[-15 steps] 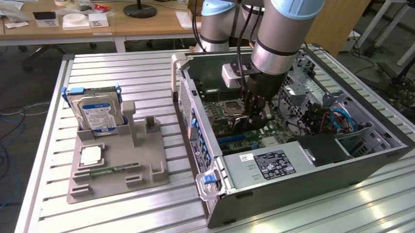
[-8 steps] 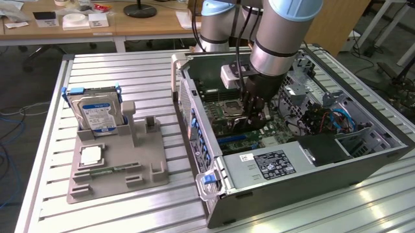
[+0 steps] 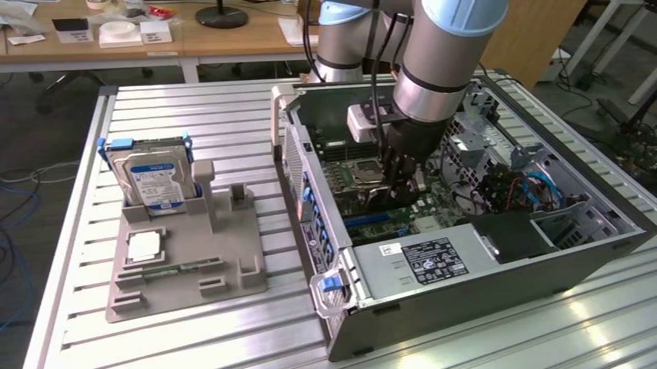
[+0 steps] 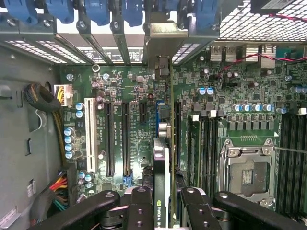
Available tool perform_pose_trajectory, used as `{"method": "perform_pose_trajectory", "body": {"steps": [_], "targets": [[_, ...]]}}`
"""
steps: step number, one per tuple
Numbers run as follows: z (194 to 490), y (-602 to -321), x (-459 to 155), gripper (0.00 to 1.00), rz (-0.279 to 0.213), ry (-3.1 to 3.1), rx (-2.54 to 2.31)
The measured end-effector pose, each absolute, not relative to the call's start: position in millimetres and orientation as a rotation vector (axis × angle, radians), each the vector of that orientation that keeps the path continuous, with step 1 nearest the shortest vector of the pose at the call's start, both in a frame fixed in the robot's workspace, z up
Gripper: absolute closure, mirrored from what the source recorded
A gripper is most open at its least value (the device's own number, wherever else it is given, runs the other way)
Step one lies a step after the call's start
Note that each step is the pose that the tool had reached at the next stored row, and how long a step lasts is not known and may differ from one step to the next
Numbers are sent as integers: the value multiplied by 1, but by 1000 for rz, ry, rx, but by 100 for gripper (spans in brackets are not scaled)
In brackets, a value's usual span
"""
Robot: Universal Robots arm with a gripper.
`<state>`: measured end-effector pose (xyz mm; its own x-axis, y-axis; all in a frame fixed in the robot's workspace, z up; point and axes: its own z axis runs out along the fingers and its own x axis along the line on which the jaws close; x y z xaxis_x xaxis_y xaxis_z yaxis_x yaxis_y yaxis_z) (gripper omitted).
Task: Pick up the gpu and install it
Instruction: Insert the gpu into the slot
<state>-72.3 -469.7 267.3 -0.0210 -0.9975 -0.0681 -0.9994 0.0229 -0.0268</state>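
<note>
**Jaws.** Clenched on the graphics card (image 4: 162,165). The dark fingers (image 4: 140,211) press its two flat faces from either side. The arm (image 3: 441,69) reaches down into the open computer case (image 3: 493,270).

**Graphics card.** Held on edge, upright, low over the motherboard (image 4: 139,91), near the middle of the case. In the wrist view it runs lengthwise alongside the black slots (image 4: 109,139). Its far end points toward the silver bracket (image 4: 165,33) at the rear wall, under the row of blue latches (image 4: 98,9). Whether its lower edge already touches a slot cannot be told.

**Nearby on the board.**
- White slot (image 4: 89,136), to one side of the black ones.
- Processor socket (image 4: 247,172), just beside the card on the other side.
- Bundle of coloured wires (image 4: 60,184), at the board's edge.

**Further out.**
- Power supply (image 3: 431,261), with a black label, at the case's near end.
- Grey holder (image 3: 190,288), on the slatted tabletop (image 3: 165,108) at the exterior view's left and well apart from the case.
- Hard drive (image 3: 154,183), standing upright in the holder.

**Handling note (judgement).**
- The step in hand looks like seating the card.
- It goes best with the card kept plumb and its long edge parallel to the chosen slot.
- The end plate should line up with the rear opening.
- Pressure should be straight and even along the card's length, with no rocking.
- The socket and the small upright capacitors close by leave little room for sideways drift.
</note>
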Motion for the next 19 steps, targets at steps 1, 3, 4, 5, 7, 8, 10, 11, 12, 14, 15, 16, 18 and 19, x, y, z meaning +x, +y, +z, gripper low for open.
{"method": "perform_pose_trajectory", "body": {"steps": [1,3,4,5,7,8,10,11,12,14,15,16,18,19], "targets": [[267,-470,-73,73,44,2197,-2150],[267,-470,-73,73,44,2197,-2150],[267,-470,-74,73,44,2197,-2149],[267,-470,-74,73,44,2197,-2149],[267,-470,-76,73,44,2197,-2150],[267,-470,-77,73,44,2197,-2150],[267,-470,-78,73,44,2197,-2149],[267,-470,-79,73,44,2197,-2149],[267,-470,-79,73,44,2197,-2150],[267,-470,-79,73,44,2197,-2150],[266,-470,-79,73,44,2197,-2150],[266,-470,-79,73,44,2197,-2150],[266,-470,-79,73,44,2197,-2150],[266,-470,-79,73,44,2197,-2150]]}}
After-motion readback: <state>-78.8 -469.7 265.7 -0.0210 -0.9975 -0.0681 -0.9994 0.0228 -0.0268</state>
